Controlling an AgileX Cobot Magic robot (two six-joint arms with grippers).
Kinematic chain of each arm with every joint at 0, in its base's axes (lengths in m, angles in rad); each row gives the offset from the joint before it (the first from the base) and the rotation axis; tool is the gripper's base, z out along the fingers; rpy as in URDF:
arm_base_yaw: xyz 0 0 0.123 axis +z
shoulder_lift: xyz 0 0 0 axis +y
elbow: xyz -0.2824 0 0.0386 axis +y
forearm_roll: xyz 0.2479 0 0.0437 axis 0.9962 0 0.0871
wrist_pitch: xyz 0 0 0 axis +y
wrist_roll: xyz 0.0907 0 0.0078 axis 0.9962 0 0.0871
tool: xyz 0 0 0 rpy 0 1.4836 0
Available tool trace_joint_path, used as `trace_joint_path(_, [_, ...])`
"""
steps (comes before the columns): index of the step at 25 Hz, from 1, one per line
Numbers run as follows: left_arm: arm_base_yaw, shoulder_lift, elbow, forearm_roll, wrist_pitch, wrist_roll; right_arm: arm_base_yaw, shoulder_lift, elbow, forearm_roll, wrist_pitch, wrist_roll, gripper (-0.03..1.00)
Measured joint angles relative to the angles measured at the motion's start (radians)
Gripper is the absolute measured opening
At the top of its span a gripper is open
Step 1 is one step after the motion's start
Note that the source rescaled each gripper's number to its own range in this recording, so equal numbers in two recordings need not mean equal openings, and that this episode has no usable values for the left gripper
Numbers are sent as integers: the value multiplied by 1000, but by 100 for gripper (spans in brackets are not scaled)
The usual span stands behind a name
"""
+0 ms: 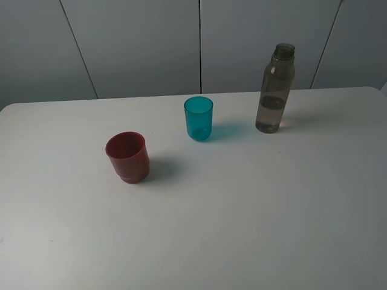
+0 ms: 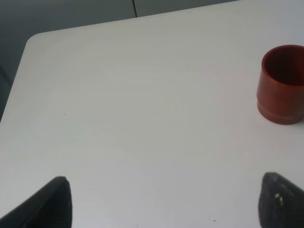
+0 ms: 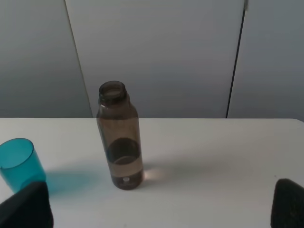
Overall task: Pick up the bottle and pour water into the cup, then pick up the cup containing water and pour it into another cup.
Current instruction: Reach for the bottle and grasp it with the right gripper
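The tall smoky grey-brown bottle stands upright and uncapped at the back right of the white table, with some water in its lower part; the right wrist view shows it too. The teal cup stands upright at the back middle and shows in the right wrist view. The dark red cup stands upright to the front left and shows in the left wrist view. Neither gripper appears in the exterior view. My left gripper is open and empty. My right gripper is open and empty, facing the bottle from a distance.
The white table has a rounded far left corner. Grey wall panels stand right behind the table's back edge.
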Motion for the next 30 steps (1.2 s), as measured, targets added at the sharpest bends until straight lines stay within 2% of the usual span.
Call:
trace_joint_path(4, [0,0,0,0,0,0,19,181,-2,-25,-117,0,100])
trace_joint_path(7, [0,0,0,0,0,0,117,304,3,-56,-190,0,100])
trace_joint_path(11, [0,0,0,0,0,0,235,457,49,-36,-293,0,100])
trace_joint_path(24, [0,0,0,0,0,-2,250,901,89,2,-587,0,100])
trace_joint_path(30, [0,0,0,0,0,-2,250,1038,168,2,-828,7,100])
